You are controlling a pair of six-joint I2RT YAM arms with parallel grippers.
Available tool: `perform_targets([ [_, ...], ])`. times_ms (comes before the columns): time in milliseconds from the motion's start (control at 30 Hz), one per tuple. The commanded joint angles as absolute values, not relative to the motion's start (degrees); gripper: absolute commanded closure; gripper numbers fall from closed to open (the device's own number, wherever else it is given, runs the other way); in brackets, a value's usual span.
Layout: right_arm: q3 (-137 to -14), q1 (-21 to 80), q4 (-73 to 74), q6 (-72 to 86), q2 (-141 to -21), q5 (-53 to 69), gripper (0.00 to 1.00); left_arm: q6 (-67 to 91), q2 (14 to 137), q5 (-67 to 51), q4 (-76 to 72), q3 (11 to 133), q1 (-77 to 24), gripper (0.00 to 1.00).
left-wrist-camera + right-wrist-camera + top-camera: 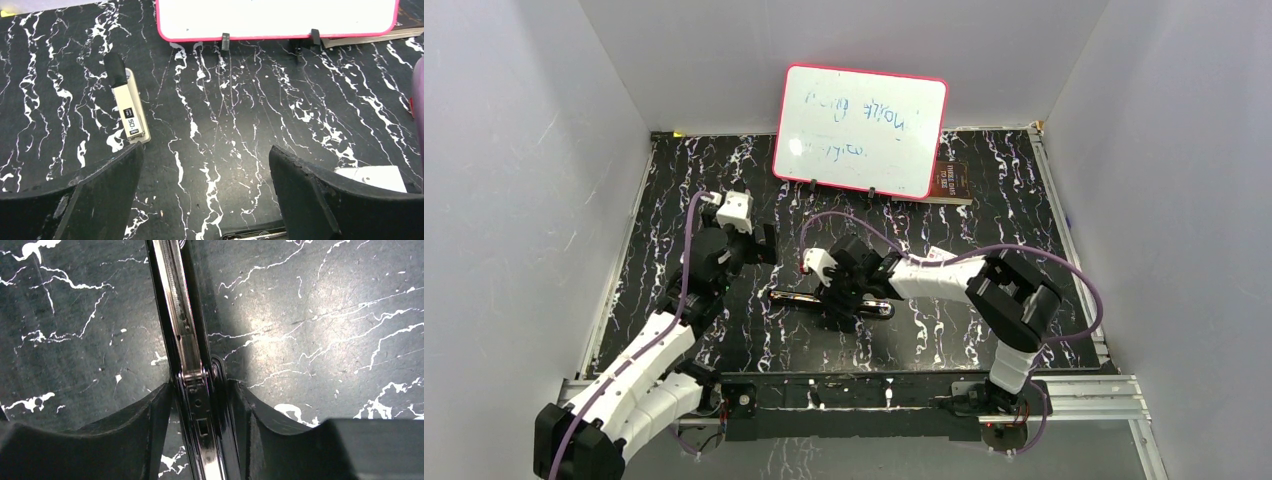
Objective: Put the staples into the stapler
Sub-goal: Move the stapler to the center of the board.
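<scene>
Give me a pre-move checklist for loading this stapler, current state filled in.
1. Stapler open, metal rail exposed: ok.
2. Right tool gripping stapler on both sides: ok.
3. Left tool open, holding nothing: ok.
4. Staples located: cannot tell, no strip visible in any view.
5. Rail free of old staples: cannot tell.
6. Grey-and-black block clear of left tool: ok, it lies apart from it.
</scene>
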State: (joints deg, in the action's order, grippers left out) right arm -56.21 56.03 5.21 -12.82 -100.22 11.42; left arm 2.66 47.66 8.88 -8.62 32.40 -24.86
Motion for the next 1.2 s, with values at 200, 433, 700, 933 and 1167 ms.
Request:
perform_targets([
  [200,-58.2,58.6,2.6,-10.5,-103.0,5.4,0.73,5.4,49.9,17.4,-3.3,38.2,-23.9,0.07],
  [433,-69.4,58.2,3.6,-7.7,-112.3,1.9,0.86,15.5,65.6,24.1,12.7,51.4,-12.6,0.08],
  [700,-80.2,55.1,4.0,-1.4,-122.4,-6.1,0.84,18.3,72.1,15.8,11.0,56.7,-2.5,0.04],
  [933,-79.1,52.8,5.8,4.2,-122.6,-8.3,0.82,18.4,78.0,10.0,6.4,58.3,-0.4,0.03],
  [1167,-77.9,52.6,4.4,11.3,-122.3,-7.6,0.77,14.3,91.5,0.6,3.7,65.0,-0.3,0.02],
])
